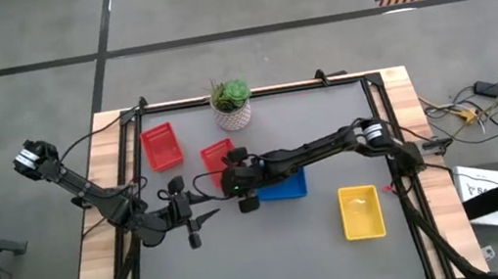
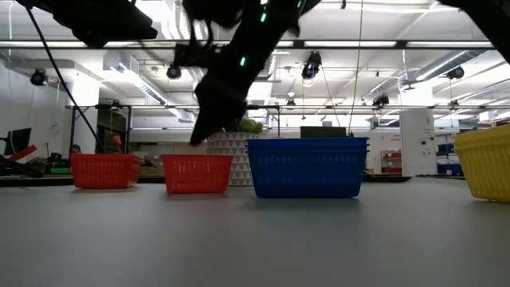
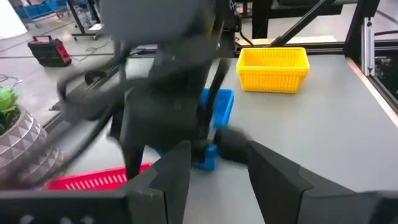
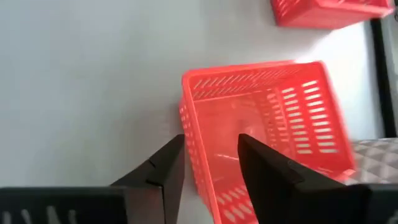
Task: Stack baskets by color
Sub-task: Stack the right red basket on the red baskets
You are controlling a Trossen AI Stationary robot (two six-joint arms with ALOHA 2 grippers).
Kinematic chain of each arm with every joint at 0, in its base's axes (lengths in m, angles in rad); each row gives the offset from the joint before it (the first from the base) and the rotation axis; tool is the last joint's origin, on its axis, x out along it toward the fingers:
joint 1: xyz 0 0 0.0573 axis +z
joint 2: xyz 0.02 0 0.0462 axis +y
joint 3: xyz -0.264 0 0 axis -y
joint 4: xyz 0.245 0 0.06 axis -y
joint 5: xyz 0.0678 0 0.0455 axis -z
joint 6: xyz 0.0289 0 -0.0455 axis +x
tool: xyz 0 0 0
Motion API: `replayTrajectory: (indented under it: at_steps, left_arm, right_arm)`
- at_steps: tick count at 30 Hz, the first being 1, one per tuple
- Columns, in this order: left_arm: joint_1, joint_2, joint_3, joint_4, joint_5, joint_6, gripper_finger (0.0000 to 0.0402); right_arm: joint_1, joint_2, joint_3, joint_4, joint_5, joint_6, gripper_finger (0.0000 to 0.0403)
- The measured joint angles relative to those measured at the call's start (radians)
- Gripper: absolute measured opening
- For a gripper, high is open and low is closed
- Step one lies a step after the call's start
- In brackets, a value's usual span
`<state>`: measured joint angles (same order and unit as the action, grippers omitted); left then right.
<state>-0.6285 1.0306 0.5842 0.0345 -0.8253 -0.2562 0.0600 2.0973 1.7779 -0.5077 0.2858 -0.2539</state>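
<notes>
A red basket (image 4: 261, 130) stands on the table left of centre, and a second red basket (image 1: 160, 145) stands farther left and back. My right gripper (image 4: 210, 140) hangs over the nearer red basket (image 1: 214, 152), open and slanting down. One finger (image 4: 168, 163) is outside the basket's side wall and the other (image 4: 261, 162) is inside it; neither plainly touches. A blue basket (image 1: 286, 187) sits at the centre and a yellow basket (image 1: 361, 212) near the right. My left gripper (image 3: 214, 168) is open and holds nothing, above the table's left near part (image 1: 201, 216).
A green plant in a white patterned pot (image 1: 231, 105) stands at the far edge, just behind the red baskets. A black frame rail (image 1: 252, 91) runs round the table. The near half of the grey table top (image 1: 278, 264) is bare except for the yellow basket.
</notes>
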Motion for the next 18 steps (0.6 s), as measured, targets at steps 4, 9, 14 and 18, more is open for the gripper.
replayTrajectory:
  at_steps: [4, 9, 14, 18]
  left_arm:
    - [0.0, 0.0, 0.001, 0.0, 0.0, 0.0, 0.0141]
    - [0.0, 0.0, -0.002, 0.008, 0.0, -0.009, 0.0141]
    - [0.026, 0.0, -0.002, 0.009, 0.0, -0.026, 0.0141]
    - [0.082, 0.018, -0.001, 0.015, 0.002, -0.027, 0.0141]
  right_arm:
    - [0.02, -0.088, -0.032, -0.049, 0.0, 0.022, 0.0147]
    - [0.049, -0.267, -0.199, -0.002, 0.001, 0.071, 0.0148]
    - [0.084, -0.456, -0.464, 0.199, 0.002, 0.097, 0.0148]
    - [0.107, -0.569, -0.655, 0.344, 0.001, 0.073, 0.0148]
